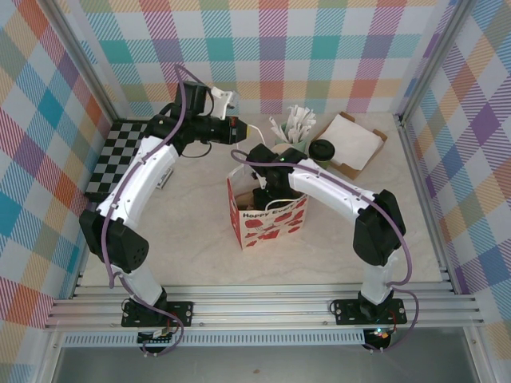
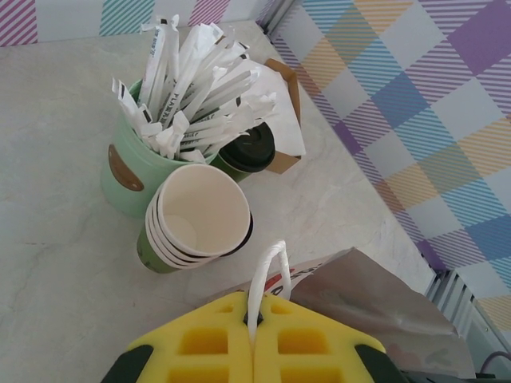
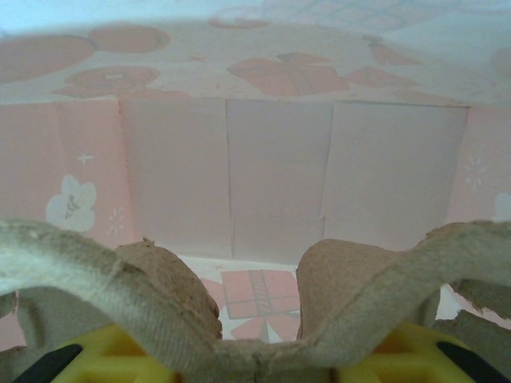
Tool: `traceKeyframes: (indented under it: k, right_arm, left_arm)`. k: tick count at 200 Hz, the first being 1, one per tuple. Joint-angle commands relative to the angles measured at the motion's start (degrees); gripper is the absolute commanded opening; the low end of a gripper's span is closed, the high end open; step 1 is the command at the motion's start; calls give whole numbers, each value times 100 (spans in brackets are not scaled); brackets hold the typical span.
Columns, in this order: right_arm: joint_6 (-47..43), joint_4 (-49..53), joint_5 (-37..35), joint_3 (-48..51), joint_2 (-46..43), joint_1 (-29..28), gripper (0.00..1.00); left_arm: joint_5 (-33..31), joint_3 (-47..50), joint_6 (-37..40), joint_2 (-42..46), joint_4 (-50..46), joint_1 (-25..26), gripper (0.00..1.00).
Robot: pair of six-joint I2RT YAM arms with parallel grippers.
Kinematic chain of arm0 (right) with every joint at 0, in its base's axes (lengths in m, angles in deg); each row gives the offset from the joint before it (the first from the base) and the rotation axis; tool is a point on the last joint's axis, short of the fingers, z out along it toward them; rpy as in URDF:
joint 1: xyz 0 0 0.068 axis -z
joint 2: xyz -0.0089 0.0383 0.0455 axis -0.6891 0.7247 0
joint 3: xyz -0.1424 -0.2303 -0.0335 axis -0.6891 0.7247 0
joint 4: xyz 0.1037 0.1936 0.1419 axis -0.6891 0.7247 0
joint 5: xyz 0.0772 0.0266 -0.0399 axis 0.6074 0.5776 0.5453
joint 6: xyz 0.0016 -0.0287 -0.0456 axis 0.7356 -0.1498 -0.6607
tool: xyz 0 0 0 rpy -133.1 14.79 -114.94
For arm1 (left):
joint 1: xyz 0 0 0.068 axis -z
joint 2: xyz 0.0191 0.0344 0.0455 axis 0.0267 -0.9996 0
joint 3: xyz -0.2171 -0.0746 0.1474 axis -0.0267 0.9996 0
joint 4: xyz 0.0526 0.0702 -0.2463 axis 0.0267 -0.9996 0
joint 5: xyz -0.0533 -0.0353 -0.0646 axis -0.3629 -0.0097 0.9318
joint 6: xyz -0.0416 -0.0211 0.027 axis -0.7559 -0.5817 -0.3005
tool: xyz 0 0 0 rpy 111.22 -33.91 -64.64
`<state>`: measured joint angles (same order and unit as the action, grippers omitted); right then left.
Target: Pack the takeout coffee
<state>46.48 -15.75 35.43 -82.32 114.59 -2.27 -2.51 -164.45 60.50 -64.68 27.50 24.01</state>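
The takeout coffee (image 1: 322,149), a small green cup with a black lid (image 2: 247,148), stands on the table to the right of the cutlery cup, apart from both grippers. The red-and-white paper bag (image 1: 267,217) stands open in the middle. My left gripper (image 2: 254,319) is shut on the bag's white handle loop (image 2: 267,267) and sits above the bag's far edge (image 1: 239,128). My right gripper (image 3: 255,363) reaches down inside the bag (image 1: 263,187), part open at a grey pulp cup carrier (image 3: 160,319). The bag's pink inner wall (image 3: 279,175) lies ahead of it.
A pale green cup of white wrapped cutlery (image 2: 128,171) and a stack of cream paper cups (image 2: 200,215) stand just behind the bag. A brown box with white napkins (image 1: 351,142) sits at the back right. A checkered board (image 1: 120,155) lies at the left.
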Motion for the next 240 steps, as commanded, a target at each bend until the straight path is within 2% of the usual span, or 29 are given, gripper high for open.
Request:
traceKeyframes:
  k: [1,87,124,240]
  right_arm:
    - [-192,254,2,50,98,-49,37]
    - [-263,220,-193,286,317,-98,37]
    - [-353,-185,-218,623,303,-94,37]
    - [-85,-237,-353,963,642,-94,37]
  left_arm:
    - [-66,48,-167,150,285,44,2]
    - [20,-57,-322,7,366,45,0]
    - [-85,-64,-414,-62,424,46,0]
    - [-152,-250,-256,-60,342,27,0]
